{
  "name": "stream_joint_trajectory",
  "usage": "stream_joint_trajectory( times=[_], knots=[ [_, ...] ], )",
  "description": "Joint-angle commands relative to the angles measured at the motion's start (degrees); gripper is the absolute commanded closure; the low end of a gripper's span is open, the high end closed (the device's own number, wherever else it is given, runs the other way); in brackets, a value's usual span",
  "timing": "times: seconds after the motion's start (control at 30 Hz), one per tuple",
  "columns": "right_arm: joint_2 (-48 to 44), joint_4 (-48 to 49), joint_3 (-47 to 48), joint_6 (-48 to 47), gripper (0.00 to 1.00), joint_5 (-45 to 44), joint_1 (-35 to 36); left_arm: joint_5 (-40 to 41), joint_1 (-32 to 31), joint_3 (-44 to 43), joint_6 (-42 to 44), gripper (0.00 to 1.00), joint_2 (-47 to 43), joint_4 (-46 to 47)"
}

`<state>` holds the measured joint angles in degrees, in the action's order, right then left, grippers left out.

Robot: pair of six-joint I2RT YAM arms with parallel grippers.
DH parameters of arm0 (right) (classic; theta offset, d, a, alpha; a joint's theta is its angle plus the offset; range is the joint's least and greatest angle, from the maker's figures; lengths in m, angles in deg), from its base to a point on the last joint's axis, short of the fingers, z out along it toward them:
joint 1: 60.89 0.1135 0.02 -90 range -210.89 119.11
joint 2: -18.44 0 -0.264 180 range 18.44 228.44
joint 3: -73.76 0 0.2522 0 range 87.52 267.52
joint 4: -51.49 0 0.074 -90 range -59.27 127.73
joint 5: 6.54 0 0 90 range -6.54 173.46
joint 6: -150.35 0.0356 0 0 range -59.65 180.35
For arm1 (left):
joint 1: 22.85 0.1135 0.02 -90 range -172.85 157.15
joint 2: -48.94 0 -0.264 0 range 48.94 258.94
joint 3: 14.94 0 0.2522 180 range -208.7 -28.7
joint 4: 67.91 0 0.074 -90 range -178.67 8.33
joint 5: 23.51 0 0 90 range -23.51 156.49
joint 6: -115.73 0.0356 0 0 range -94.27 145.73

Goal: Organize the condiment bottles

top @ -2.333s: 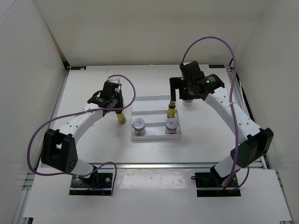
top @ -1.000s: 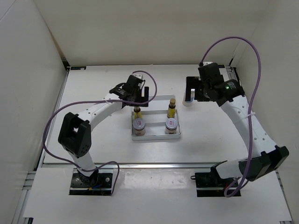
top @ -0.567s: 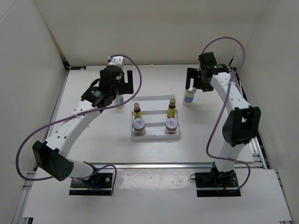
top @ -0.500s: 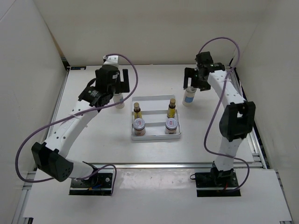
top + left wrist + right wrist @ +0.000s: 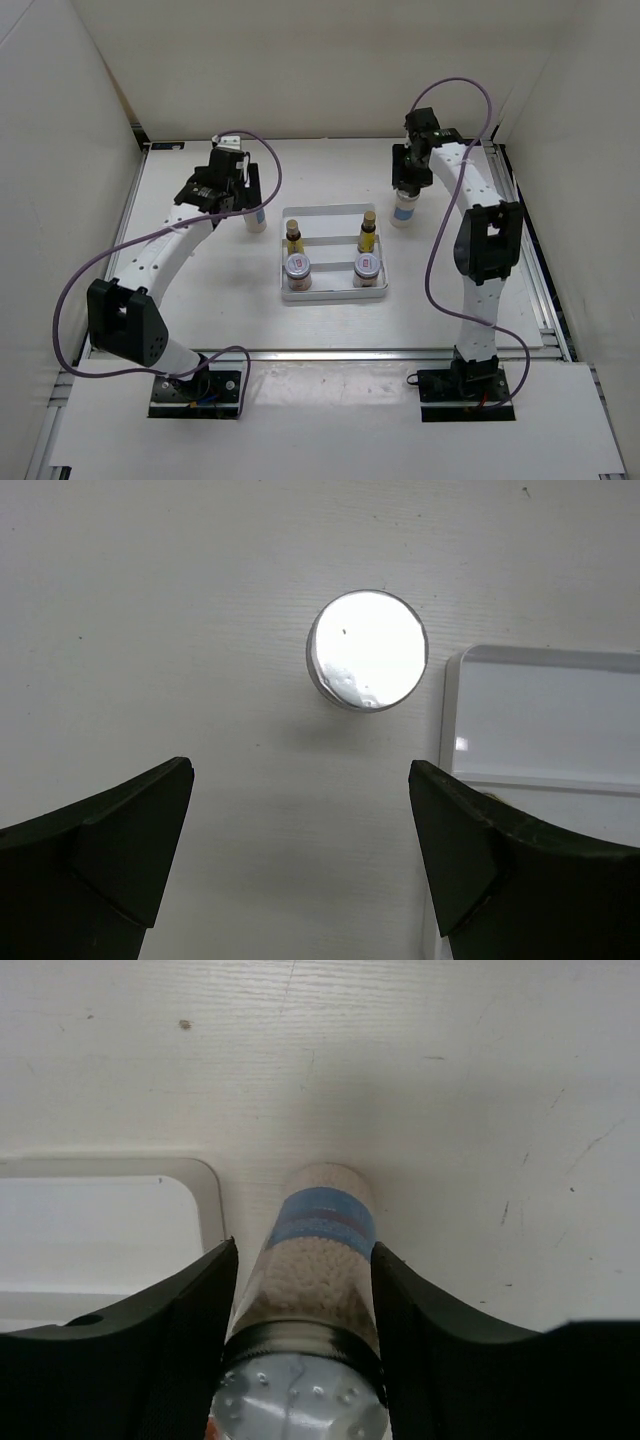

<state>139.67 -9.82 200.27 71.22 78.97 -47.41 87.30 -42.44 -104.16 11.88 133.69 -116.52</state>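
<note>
Evidently the last pair is in hand: the tray [image 5: 327, 224] holds both yellow bottles [image 5: 293, 234] and both short lidded bottles [image 5: 298, 266]. The right gripper [image 5: 305, 1260] is closing around the right white bottle [image 5: 325, 1220], upright just off the tray's far right corner; lifting it inward should follow. The left gripper [image 5: 300, 780] hangs wide open and empty above the left white bottle [image 5: 367, 650], which stands ahead of its fingertips, so it must advance and descend.

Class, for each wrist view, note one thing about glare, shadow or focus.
Left wrist view: the bottle's silver cap glares nearly pure white, with a soft shadow beside it. Right wrist view: on the white bottle, the near cap is blurred, the blue label sharper.
</note>
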Motion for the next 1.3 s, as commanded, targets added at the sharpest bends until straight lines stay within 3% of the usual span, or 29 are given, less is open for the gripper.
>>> stream_joint_trajectory(
  times=[0.0,0.17,0.37,0.43,0.5,0.53,0.83,1.13,1.2,1.27],
  knots=[
    [-5.9,-1.8,6.2,-2.3,0.7,-4.9,2.2,-1.5,1.4,0.5,-1.0,0.0,-2.4,1.3],
    [-9.1,-4.0,12.6,-2.3,0.77,-3.6,4.5,-2.0,2.5,0.5,-1.0,0.0,-3.0,1.3],
    [-6.7,-6.8,17.0,-2.3,0.8,-3.1,6.1,-2.5,3.0,2.7,-1.0,0.0,-4.8,1.3],
    [-6.7,-6.8,15.8,-2.3,0.52,-4.1,6.1,-3.1,3.0,3.8,-1.0,0.0,-5.3,1.3],
    [-7.2,-6.8,13.8,-2.3,0.09,-5.9,6.1,-3.1,3.5,4.4,-1.0,0.0,-5.3,1.3],
    [-7.2,-6.2,12.7,-3.0,0.0,-6.8,6.1,-3.1,3.5,4.4,-1.0,0.0,-5.3,1.3],
    [-5.2,-6.9,5.2,-2.3,0.0,-10.0,4.9,-4.1,4.0,4.9,-1.0,0.0,-4.8,1.3],
    [-1.4,-7.6,1.9,0.3,0.0,-7.6,2.0,-4.1,4.0,5.4,-1.0,0.0,-4.2,1.3],
    [-0.9,-8.1,1.1,0.9,0.06,-6.5,2.0,-4.1,4.6,5.4,-1.0,0.0,-4.2,1.3],
    [-0.9,-8.1,0.5,1.5,0.22,-6.5,1.5,-4.1,4.6,5.4,-1.0,0.0,-4.2,1.3]
  ],
)
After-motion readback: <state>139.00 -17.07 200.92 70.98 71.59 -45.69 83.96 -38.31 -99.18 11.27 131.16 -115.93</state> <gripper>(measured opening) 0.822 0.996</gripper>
